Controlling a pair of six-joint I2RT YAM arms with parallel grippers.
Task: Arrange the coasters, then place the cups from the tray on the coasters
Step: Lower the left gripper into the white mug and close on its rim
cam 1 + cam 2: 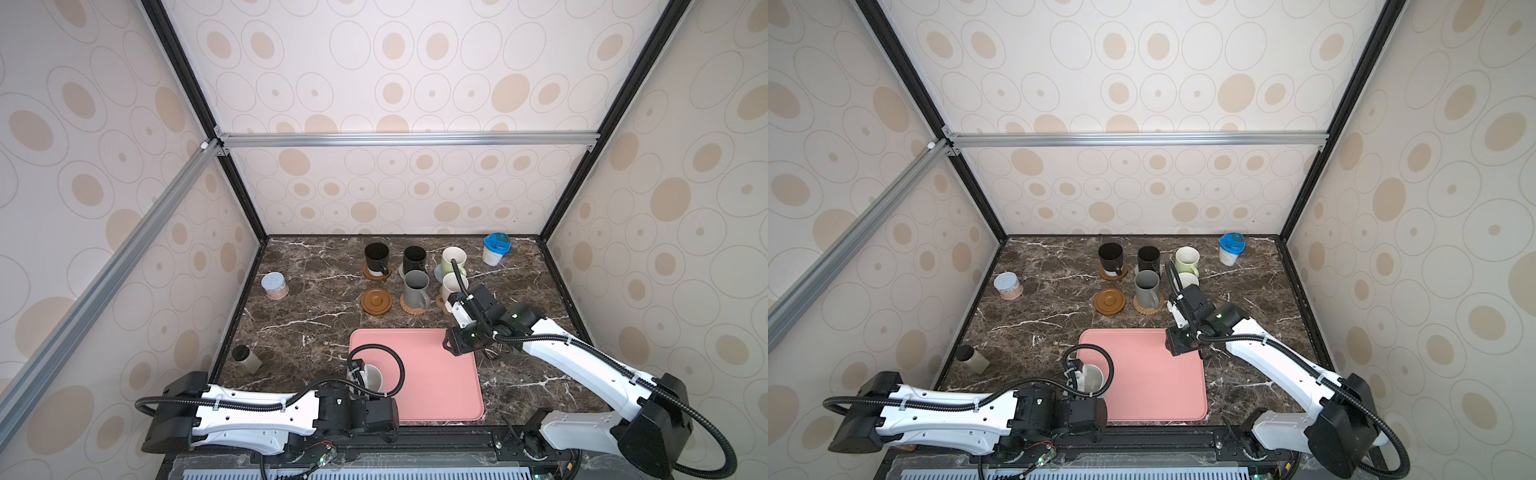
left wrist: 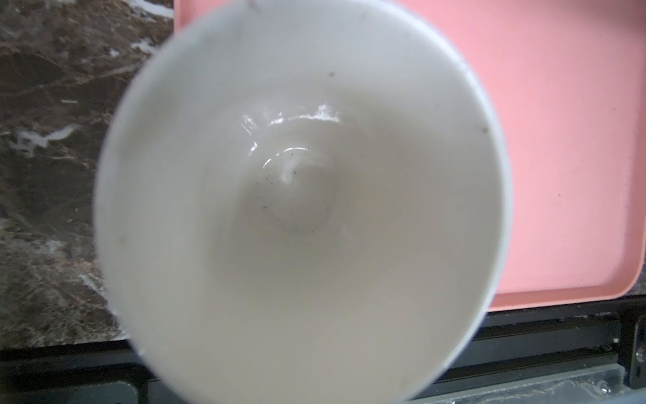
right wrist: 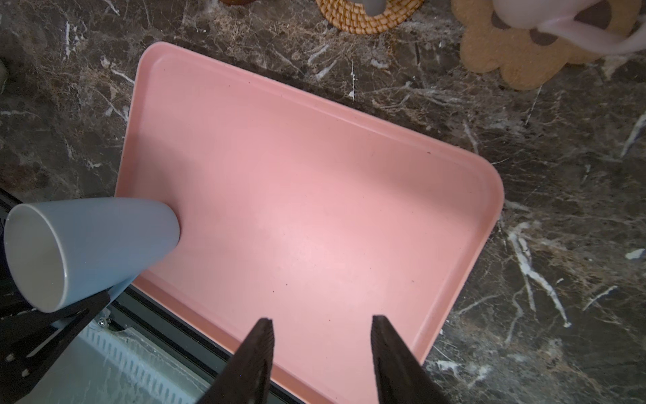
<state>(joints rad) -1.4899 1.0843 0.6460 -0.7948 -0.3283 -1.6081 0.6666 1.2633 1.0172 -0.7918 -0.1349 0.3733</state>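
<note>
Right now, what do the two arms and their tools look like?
The left arm and right arm share white moulded shells, black joint housings and a black corrugated hose looping to each wrist. The right tool has two dark tapering fingers with ribbed inner faces.

Front centre of the table (image 1: 316,291) lies the tray (image 1: 436,382), one cup (image 1: 374,378) standing on its front-left corner. Behind the tray sits a row of three: a bare coaster (image 1: 376,302) at left, a middle cup (image 1: 415,286) on the middle coaster (image 1: 412,310), and a right cup (image 1: 449,286) on the right coaster (image 3: 517,59). Farther back, on the rear coasters (image 1: 371,275), stand the rear-left cup (image 1: 377,254), rear-middle cup (image 1: 414,258) and rear-right cup (image 1: 453,257). A tub (image 1: 494,249) stands at back right, with a jar (image 1: 275,286) well left and a second jar (image 1: 246,359) front left.
</note>
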